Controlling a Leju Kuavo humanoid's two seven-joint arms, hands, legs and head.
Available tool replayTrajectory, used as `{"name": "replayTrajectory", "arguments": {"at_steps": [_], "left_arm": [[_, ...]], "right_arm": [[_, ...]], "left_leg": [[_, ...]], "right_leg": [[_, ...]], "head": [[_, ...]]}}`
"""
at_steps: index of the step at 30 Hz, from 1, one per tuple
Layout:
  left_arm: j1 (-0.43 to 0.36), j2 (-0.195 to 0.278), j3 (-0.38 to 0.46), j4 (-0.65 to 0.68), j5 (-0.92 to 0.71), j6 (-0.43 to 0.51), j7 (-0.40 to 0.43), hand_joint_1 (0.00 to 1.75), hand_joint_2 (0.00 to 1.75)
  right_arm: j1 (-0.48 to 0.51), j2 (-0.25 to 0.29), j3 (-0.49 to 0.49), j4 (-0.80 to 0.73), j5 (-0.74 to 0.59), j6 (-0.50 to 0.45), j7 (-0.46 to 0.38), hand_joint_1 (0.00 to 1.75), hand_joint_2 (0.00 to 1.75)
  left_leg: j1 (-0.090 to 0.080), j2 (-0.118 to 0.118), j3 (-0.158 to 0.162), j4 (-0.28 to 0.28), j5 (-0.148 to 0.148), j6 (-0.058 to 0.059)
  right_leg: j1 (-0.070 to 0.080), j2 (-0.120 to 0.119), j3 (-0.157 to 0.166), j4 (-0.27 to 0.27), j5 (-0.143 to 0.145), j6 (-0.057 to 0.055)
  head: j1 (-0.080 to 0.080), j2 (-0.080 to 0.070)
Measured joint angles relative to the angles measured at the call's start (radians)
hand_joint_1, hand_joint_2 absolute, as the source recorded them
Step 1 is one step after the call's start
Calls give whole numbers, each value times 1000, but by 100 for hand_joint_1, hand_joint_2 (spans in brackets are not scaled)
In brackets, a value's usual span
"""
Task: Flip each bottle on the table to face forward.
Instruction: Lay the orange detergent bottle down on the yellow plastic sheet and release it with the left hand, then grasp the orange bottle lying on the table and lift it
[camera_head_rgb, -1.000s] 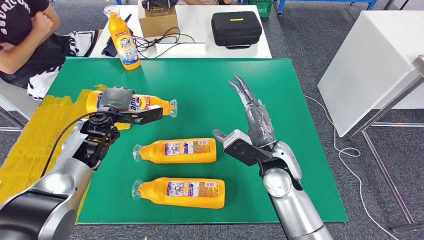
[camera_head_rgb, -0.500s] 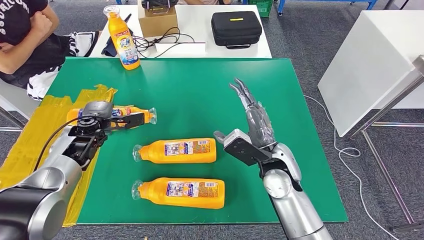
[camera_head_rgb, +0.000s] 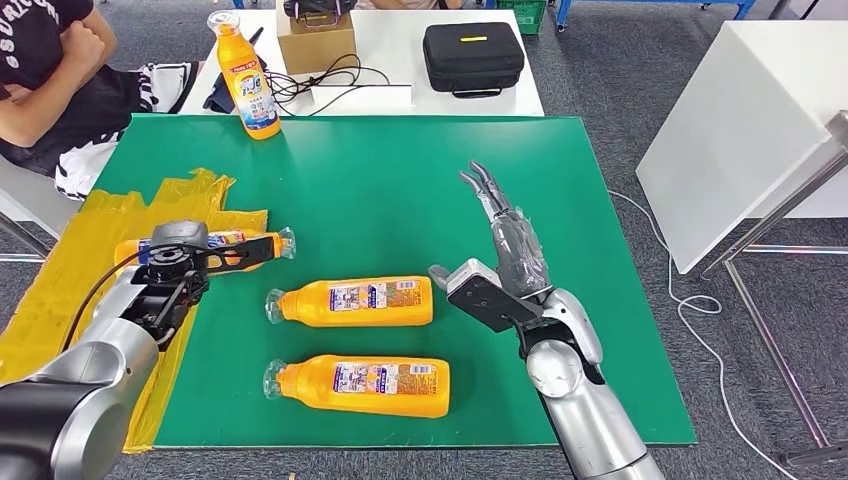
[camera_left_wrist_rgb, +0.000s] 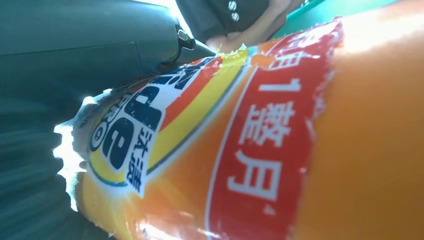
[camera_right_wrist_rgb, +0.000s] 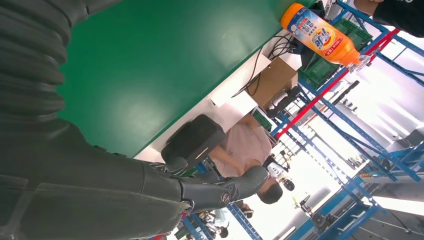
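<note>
- Our left hand (camera_head_rgb: 190, 255) grips one lying bottle (camera_head_rgb: 255, 243) at the table's (camera_head_rgb: 400, 170) left edge.
- Our right hand (camera_head_rgb: 500, 255) hovers with fingers (camera_head_rgb: 484, 188) spread, holding nothing.
- Two bottles (camera_head_rgb: 352, 301) lie in the middle; one upright bottle (camera_head_rgb: 247, 77) stands at the far edge.

Four orange bottles: one standing (camera_head_rgb: 246, 78), three lying (camera_head_rgb: 205, 247) (camera_head_rgb: 352, 301) (camera_head_rgb: 360, 385); one black case (camera_head_rgb: 473, 57), one cardboard box (camera_head_rgb: 316, 42).
</note>
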Motion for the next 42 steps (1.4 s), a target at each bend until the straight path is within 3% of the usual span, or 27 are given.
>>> {"name": "replayTrajectory", "arguments": {"at_steps": [2,3,18,25,27,34,38,42], "left_arm": [[3,0,0,5,0,4,11,5,175],[5,0,0,6,0,9,19,0,175],[16,-6,0,12,0,69,102,0,175],[17,-23,31,-2,1,182,78,0,175],[17,-32,48,-12,16,202,44,0,175],[35,-81,137,-97,201,274,-241,0,175],[68,-109,158,-213,333,294,-322,0,175],[102,-131,159,-336,482,250,-398,0,175]], "right_arm": [[0,0,0,2,1,-1,1,0,175],[0,0,0,3,1,-1,2,0,175],[-1,0,0,28,10,-17,-4,0,175],[-2,-2,-2,30,9,-18,-3,0,175],[-2,-4,-3,30,9,-18,-3,0,175],[23,-16,-12,30,40,-43,7,0,175],[43,-22,-19,30,154,-82,60,0,175],[61,-25,-23,30,213,-66,91,0,175]], "left_leg": [[0,0,0,0,0,0],[0,0,0,0,0,0],[0,0,0,0,0,0],[0,0,0,0,0,0],[0,0,1,0,0,0],[-1,0,1,0,0,0],[-1,0,0,0,0,0],[0,1,0,0,0,0]], "right_leg": [[0,0,0,0,0,0],[0,0,0,0,0,0],[0,0,0,0,0,0],[0,0,0,0,0,0],[0,0,0,0,0,0],[0,0,0,0,0,0],[0,0,0,-1,0,0],[0,0,0,-1,0,0]], "head": [[0,0],[0,0],[0,0],[0,0],[0,0],[0,0],[0,0],[0,0]]}}
